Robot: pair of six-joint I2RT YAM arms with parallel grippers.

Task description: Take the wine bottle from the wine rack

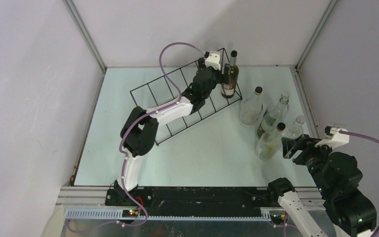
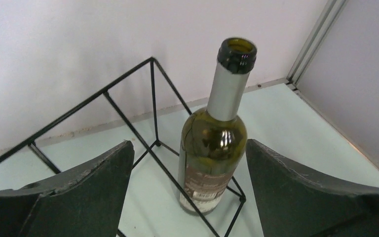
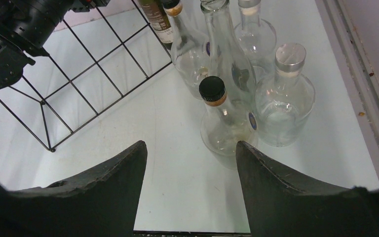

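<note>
Progress seems to be near the start, and I cannot call it finished. The wine bottle (image 2: 212, 148) stands upright on the table (image 1: 128, 158) at the far right end of the wine rack (image 1: 148, 98). Thin wires cross in front of its base, so I cannot tell if it is inside the last compartment or just outside. The left gripper (image 2: 189, 163) is spread wide on both sides of the bottle and touches nothing. The right gripper (image 3: 190, 148) waits with parted jaws and holds nothing. Five clear bottles (image 3: 227, 74) stand close together on the table, apart from the rack.

The wine bottle is of dark olive glass, glossy, with a silver foil neck, an open mouth and a brownish paper label. The rack is of thin black wire, a long box-shaped grid. The table is pale and smooth.
</note>
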